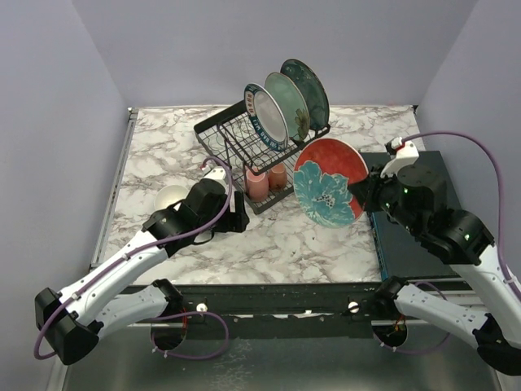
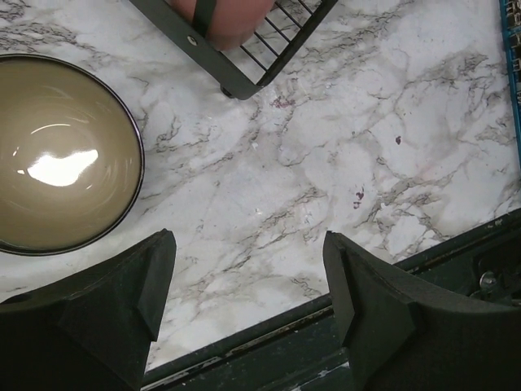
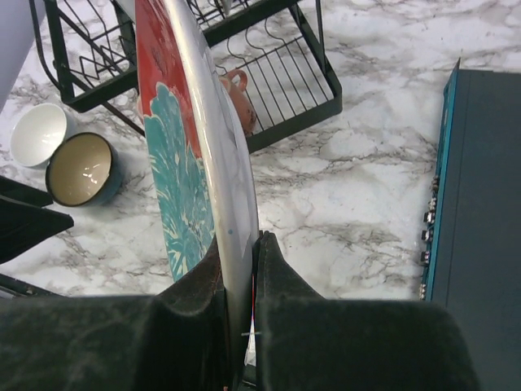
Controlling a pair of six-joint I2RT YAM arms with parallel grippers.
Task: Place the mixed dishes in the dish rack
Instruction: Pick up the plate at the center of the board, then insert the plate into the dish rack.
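The black wire dish rack (image 1: pixel 230 138) holds three plates upright in its upper basket: a white dark-rimmed one (image 1: pixel 267 116), a pale green one (image 1: pixel 286 102) and a dark teal one (image 1: pixel 308 91). Two pink mugs (image 1: pixel 257 184) (image 1: pixel 278 175) sit in its lower tray. My right gripper (image 3: pixel 240 261) (image 1: pixel 364 195) is shut on the rim of a red plate with a teal flower (image 1: pixel 330 186) (image 3: pixel 191 138), held on edge just right of the rack. My left gripper (image 2: pixel 248 285) (image 1: pixel 236 218) hangs open over bare marble. Left of it stand a dark bowl with tan inside (image 2: pixel 57 155) (image 3: pixel 81 167) and a white bowl (image 1: pixel 170 196) (image 3: pixel 37 134).
A dark teal flat slab (image 1: pixel 407 224) (image 3: pixel 480 204) lies at the table's right side under my right arm. The rack's front corner (image 2: pixel 236 77) with a pink mug (image 2: pixel 224 20) is just beyond my left fingers. The table's dark front edge (image 2: pixel 269 334) runs below them.
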